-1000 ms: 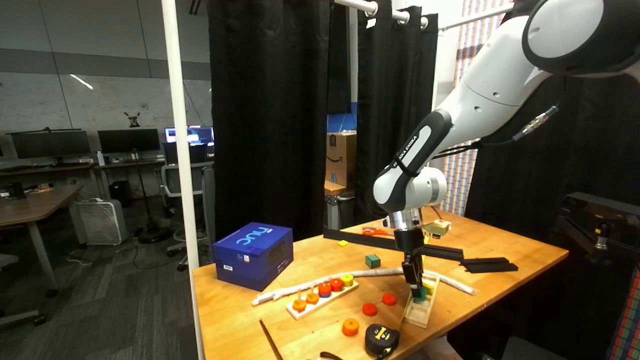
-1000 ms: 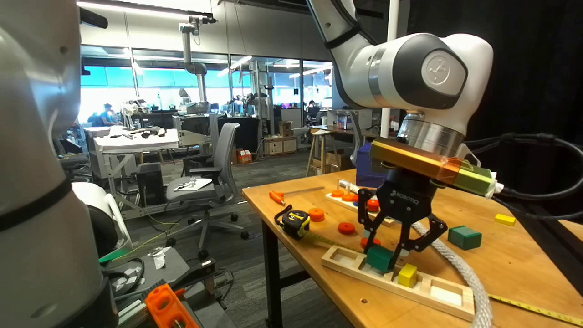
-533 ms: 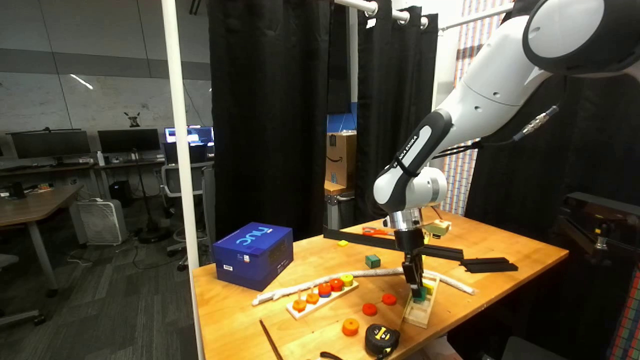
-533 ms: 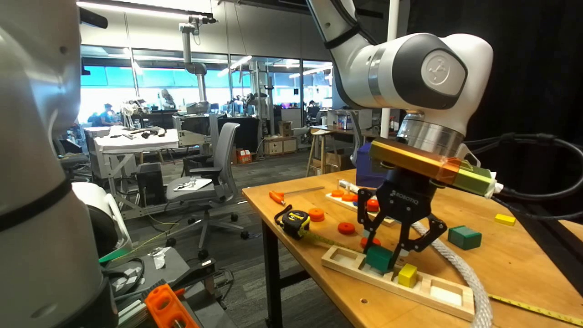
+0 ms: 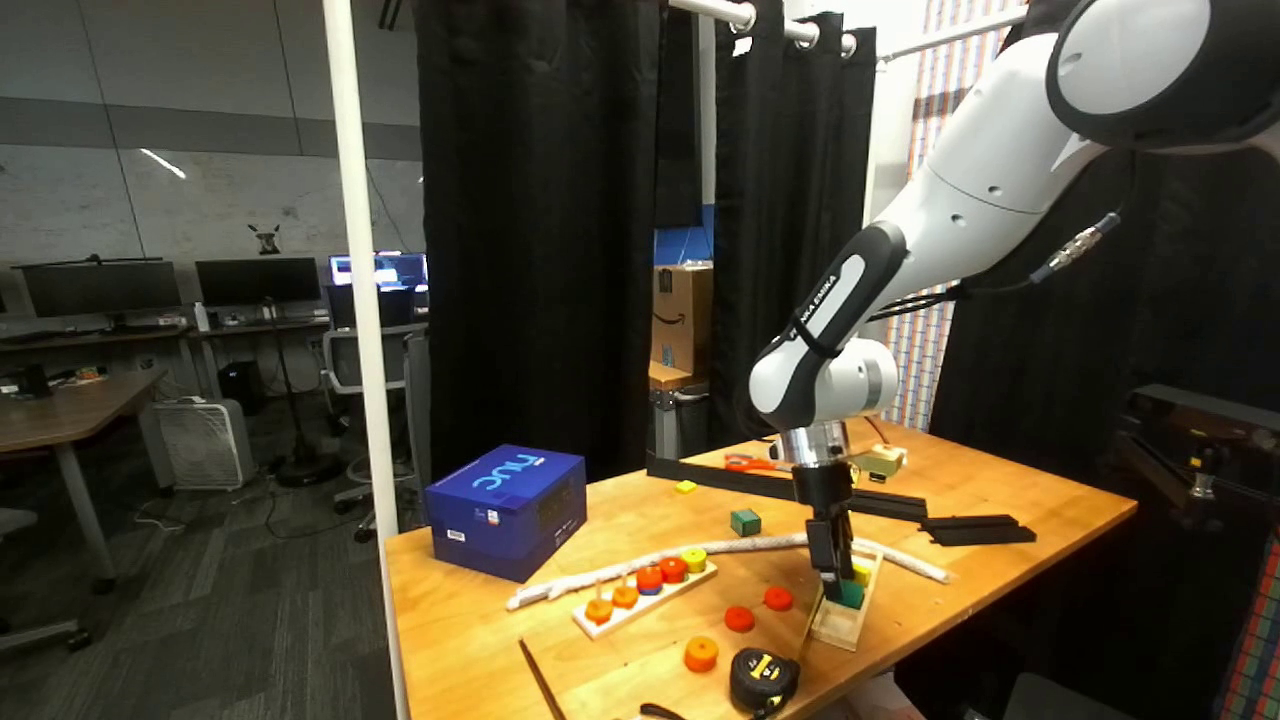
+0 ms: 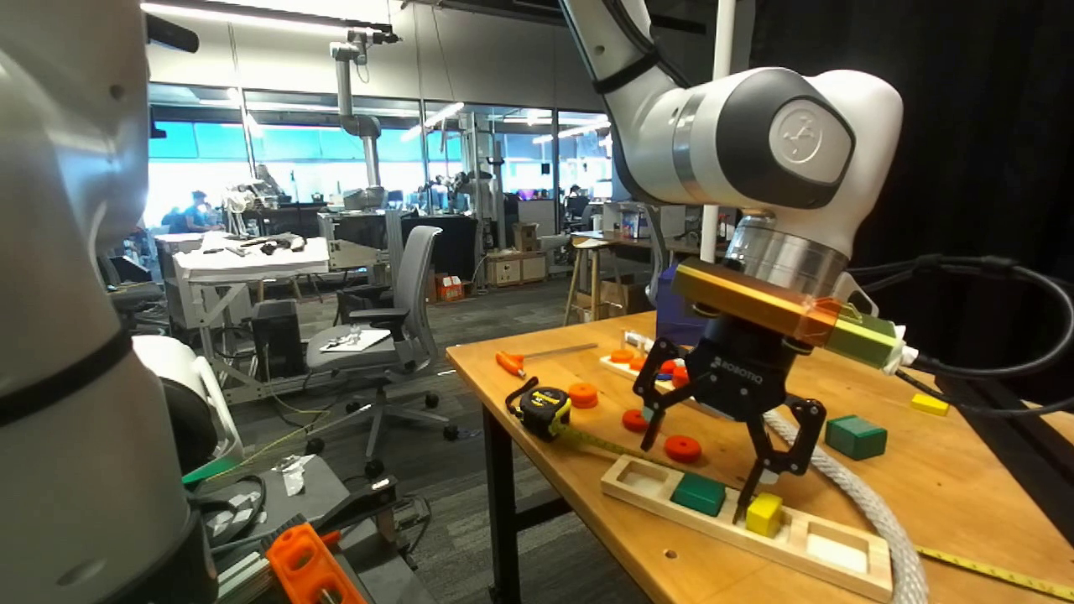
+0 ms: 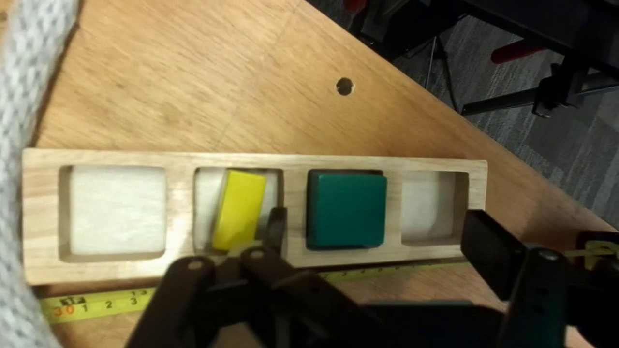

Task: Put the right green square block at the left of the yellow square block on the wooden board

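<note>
While the gripper [image 6: 691, 485] stands spread over it, green block [image 6: 698, 493]: flat in the board's [image 7: 179, 203] third pocket counted from the rope [image 7: 29, 87], left of the yellow block [image 6: 765, 516] in an exterior view.
Yellow block: askew in the board's second pocket, rising above the rim.
Gripper: jaws wide apart, holding nothing; one tip reaches down between the blocks, whether touching the yellow block I cannot tell; the other is near the board's end opposite the rope.
Board: on the counter [image 7: 159, 87], four pockets in a row.
Rope: just beside one end of the board.
Tape measure [image 6: 544, 413]: near the board's other end, its blade [image 7: 104, 304] along the board's long side.
Other green block [image 6: 856, 438]: on the counter, well apart from the board.
</note>
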Controlling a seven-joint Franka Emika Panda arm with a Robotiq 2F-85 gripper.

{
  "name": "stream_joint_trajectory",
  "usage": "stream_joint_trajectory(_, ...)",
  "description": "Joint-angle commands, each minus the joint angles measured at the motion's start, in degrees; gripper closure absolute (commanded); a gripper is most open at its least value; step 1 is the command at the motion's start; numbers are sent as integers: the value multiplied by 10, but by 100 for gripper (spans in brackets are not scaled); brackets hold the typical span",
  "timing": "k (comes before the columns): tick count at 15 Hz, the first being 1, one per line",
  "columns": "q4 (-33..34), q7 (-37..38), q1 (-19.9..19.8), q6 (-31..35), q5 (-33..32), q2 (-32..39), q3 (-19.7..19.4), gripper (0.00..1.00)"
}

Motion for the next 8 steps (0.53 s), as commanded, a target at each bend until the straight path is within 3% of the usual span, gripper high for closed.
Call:
stream_joint_trajectory(1, -13, 6, 2, 3, -1, -15, 1, 0)
stream_joint_trajectory(8, -8, 66, 27, -33, -6, -73, 12, 0)
